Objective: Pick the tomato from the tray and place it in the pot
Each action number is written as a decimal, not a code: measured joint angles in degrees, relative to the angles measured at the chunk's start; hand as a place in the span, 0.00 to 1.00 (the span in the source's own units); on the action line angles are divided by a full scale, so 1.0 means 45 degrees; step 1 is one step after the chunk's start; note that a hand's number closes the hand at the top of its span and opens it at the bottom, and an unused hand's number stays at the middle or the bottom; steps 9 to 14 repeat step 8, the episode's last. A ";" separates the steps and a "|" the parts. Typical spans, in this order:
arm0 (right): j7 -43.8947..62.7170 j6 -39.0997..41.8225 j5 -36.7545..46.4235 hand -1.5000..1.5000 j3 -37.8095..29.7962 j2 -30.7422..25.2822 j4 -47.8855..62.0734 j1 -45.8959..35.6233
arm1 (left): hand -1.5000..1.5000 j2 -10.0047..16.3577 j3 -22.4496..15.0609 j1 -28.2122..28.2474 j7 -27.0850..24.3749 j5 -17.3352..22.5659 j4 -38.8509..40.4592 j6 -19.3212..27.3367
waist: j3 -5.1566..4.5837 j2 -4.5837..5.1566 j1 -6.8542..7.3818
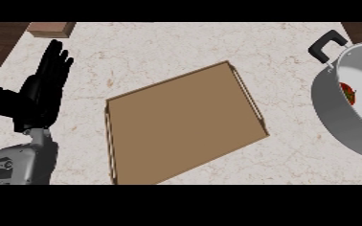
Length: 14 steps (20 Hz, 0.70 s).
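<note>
Since the tomato (347,92) lies in the pot (329,106), well right of the released, straight-fingered left hand (41,96), any retreat should avoid bumping the pot.

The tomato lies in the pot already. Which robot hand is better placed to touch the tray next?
Left, probably: the left robot hand rests open beside the tray; the right robot hand is not in view.
</note>
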 measured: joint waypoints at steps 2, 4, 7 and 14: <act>0.0101 0.0125 -0.0084 0.00 -0.0031 -0.0204 0.0014 0.0028 | 0.50 0.0006 0.0000 -0.0140 0.0095 0.0013 0.0042 0.0008 | 0.0010 0.0013 -0.0011; 0.0105 0.0218 -0.0088 0.00 0.0010 -0.0408 -0.0027 0.0179 | 0.50 -0.0057 -0.0054 -0.0147 0.0001 -0.0058 0.0116 0.0049 | 0.0018 0.0021 -0.0040; 0.0128 0.0336 -0.0200 0.00 -0.0015 -0.0663 -0.0085 0.0383 | 0.50 -0.0076 -0.0036 -0.0029 -0.0065 -0.0014 0.0049 0.0020 | 0.0031 0.0011 -0.0032; 0.0196 0.0374 -0.0234 0.00 -0.0013 -0.0721 -0.0101 0.0376 | 0.50 -0.0091 -0.0035 -0.0053 -0.0075 -0.0002 0.0088 0.0017 | 0.0035 0.0022 -0.0019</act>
